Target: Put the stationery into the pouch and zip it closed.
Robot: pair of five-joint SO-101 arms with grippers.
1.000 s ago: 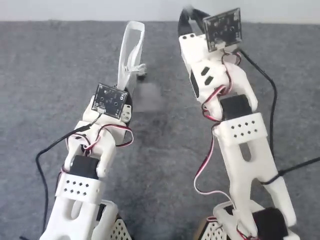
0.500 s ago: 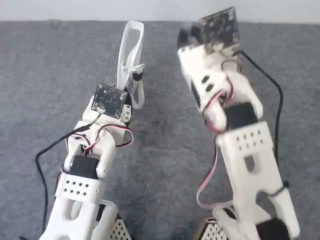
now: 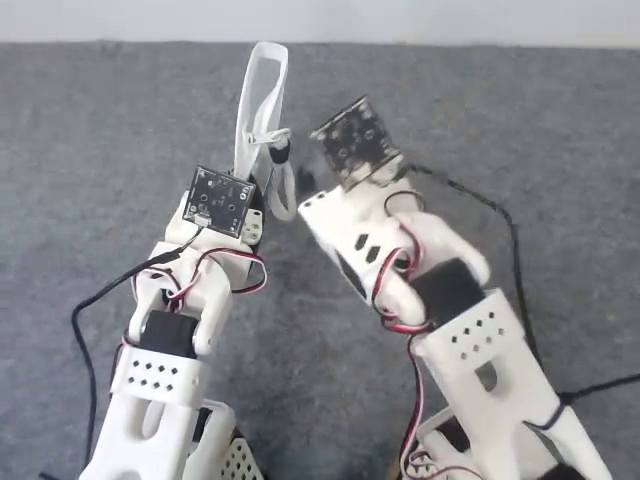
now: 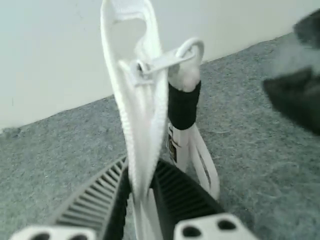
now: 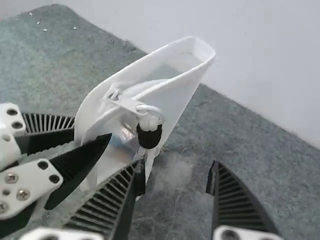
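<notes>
Above the grey mat [image 3: 100, 120], my left gripper [image 4: 141, 186] is clamped on the pouch [image 3: 262, 95], holding it upright. My right gripper [image 5: 172, 175] hangs with jaws apart just beside the zip pull [image 5: 148, 131], so I judge zipping is in hand; next I must pinch that pull squarely. My right wrist view shows the pouch's mouth open, where the high view gives its thin edge.
</notes>
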